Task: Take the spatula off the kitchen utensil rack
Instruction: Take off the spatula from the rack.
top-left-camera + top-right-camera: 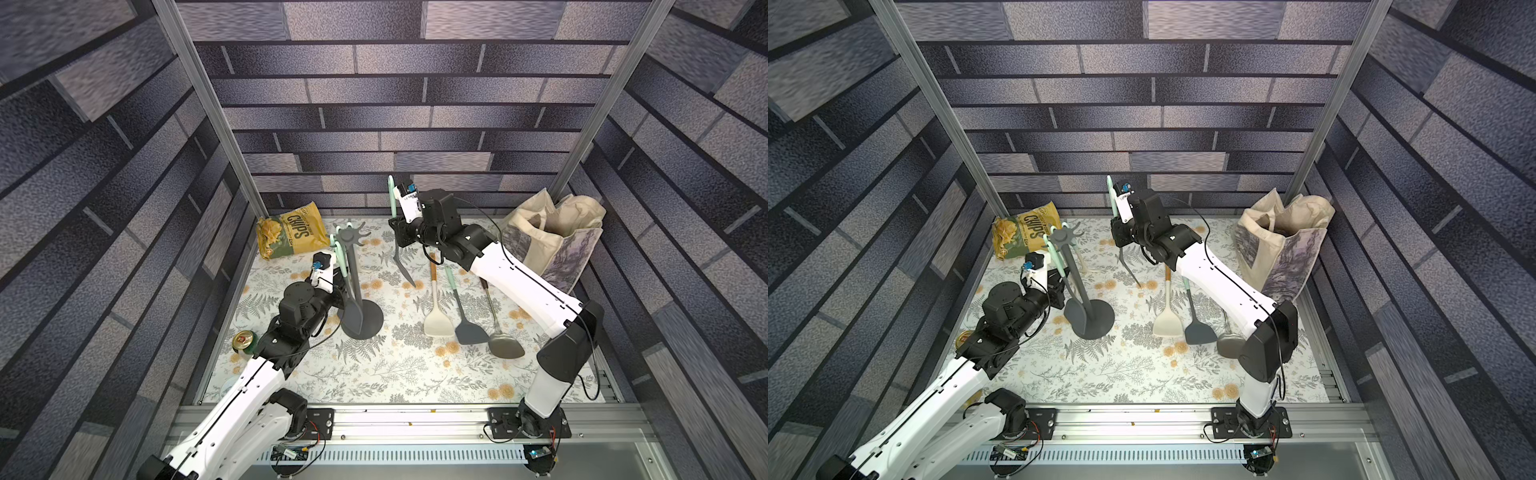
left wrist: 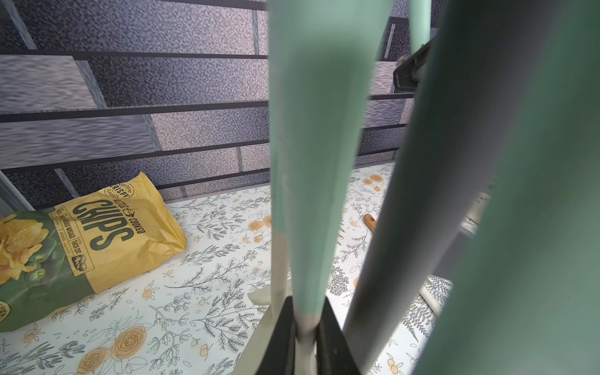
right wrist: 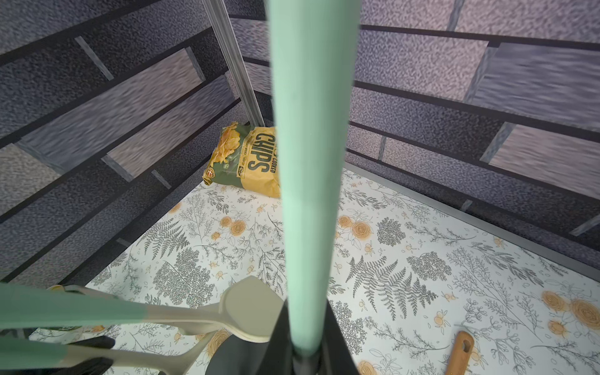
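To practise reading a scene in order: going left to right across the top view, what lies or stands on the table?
Can → chips bag → rack → cream spatula → dark spatula → metal spatula → tote bag.

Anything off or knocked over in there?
Nothing spilled or toppled. The rack stands upright, three spatulas lie in a row, the chip bag leans against the back wall, the tote slumps in the corner.
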